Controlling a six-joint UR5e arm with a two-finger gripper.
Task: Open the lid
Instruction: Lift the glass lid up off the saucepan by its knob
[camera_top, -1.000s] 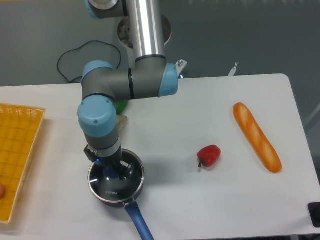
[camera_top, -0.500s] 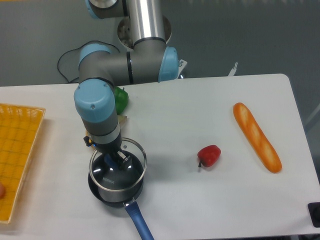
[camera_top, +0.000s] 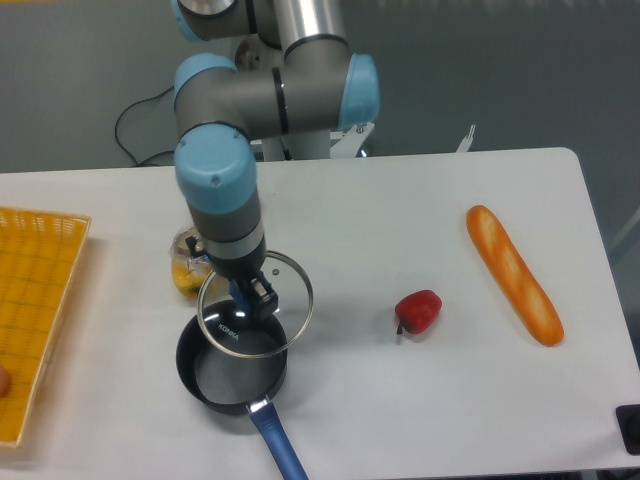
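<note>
On white table (camera_top: 350, 250) — lid (camera_top: 285, 300) lifted by tool (camera_top: 248, 297); grey wall behind.

Clear glass lid (camera_top: 262, 300) w/ silver rim, white lettering. Dark pan (camera_top: 232, 375), blue handle. Arm (camera_top: 225, 200) grey w/ light-blue joints. Bench (camera_top: 400, 220) white. Basket (camera_top: 35, 310) orange-yellow grid. Red pepper (camera_top: 418, 311); bread (camera_top: 513, 273) golden-orange.

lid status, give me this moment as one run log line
phase: lifting | gripper: shut on lid knob | lid: off saucepan, held above its right rim | pan: open
</note>
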